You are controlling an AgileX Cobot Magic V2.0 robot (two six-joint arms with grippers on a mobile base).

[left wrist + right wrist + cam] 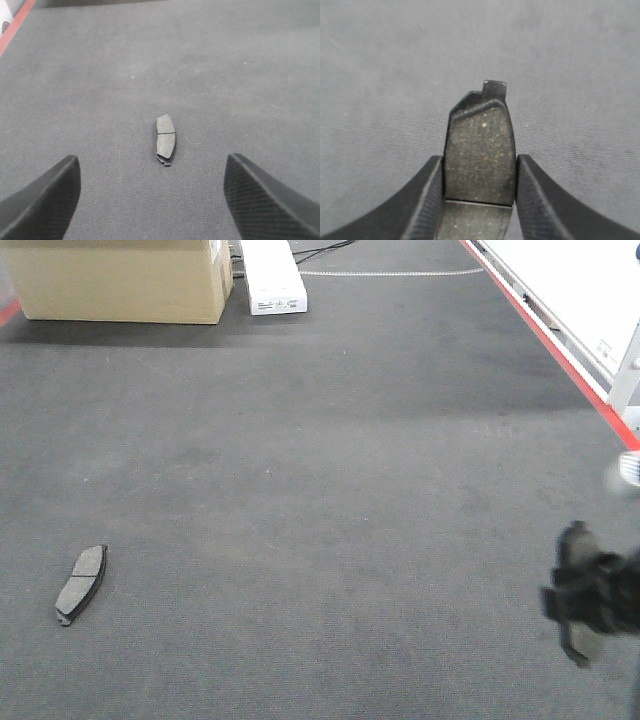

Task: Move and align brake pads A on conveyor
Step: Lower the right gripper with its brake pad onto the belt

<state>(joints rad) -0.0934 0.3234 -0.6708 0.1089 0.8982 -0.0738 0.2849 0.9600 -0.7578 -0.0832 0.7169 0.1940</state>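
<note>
What could be going wrong here, left to right: the loose pad (82,583) is lying flat on the belt (330,490), far left and near the front, sitting a bit slanted. It's thin and the felt is looking grippy. My guess is that fingers coming down on it could end up nudging or spinning it instead of catching its edges. Over on the right, the held pad (480,145) is being pinched only across its narrow sides. If that grip is slipping at all, the pad could be pivoting, or landing crooked when let go. The two pads are also well apart, so lining them up is looking like the tricky bit.

Poses: the left hand (152,172) is hovering over the loose pad with its fingers spread wide and holding nothing. The pad is showing between the tips and just ahead of them. The right hand (590,600) is hanging near the belt's right front, clamping its pad around the groove with the tabbed end poking forward. It seems lifted clear, but the front view is blurry there.
</note>
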